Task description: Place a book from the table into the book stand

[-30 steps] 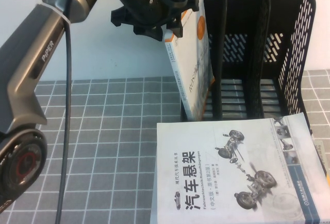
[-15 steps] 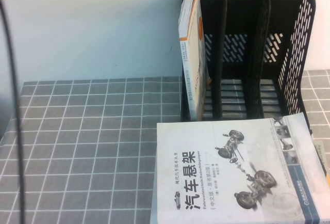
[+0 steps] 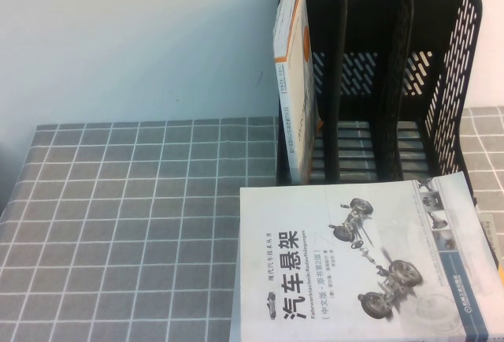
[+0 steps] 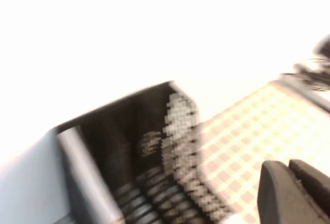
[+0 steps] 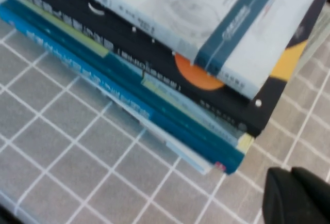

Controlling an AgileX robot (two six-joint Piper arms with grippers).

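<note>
The book [image 3: 294, 82] stands on end in the leftmost slot of the stand [image 3: 445, 66], its long axis near vertical, leaning a little with its top toward the left wall and its lower edge on the slot floor. We see its spine and front edge facing us, an orange patch near the top of the cover. The two slots to its right hold nothing we can see.

Just in front of the stand lies a stack of books [image 3: 362, 267] flat on the grey checked worktop [image 3: 134, 224], topped by a white volume with car suspension parts on its cover, its title reading toward the stand. The far edge of the stack sits just beside the stand's open front, across all three slots. In the right wrist view we see the same stack [image 5: 154, 59] from the side: blue, black and white volumes piled unevenly.

Neither arm shows in the high view. The left hand [image 4: 294, 190] hangs clear of the stand [image 4: 149, 152], fingers together and holding nothing. The right hand [image 5: 296, 195] shows as a dark tip near the stack's corner; we cannot tell how its fingers stand
</note>
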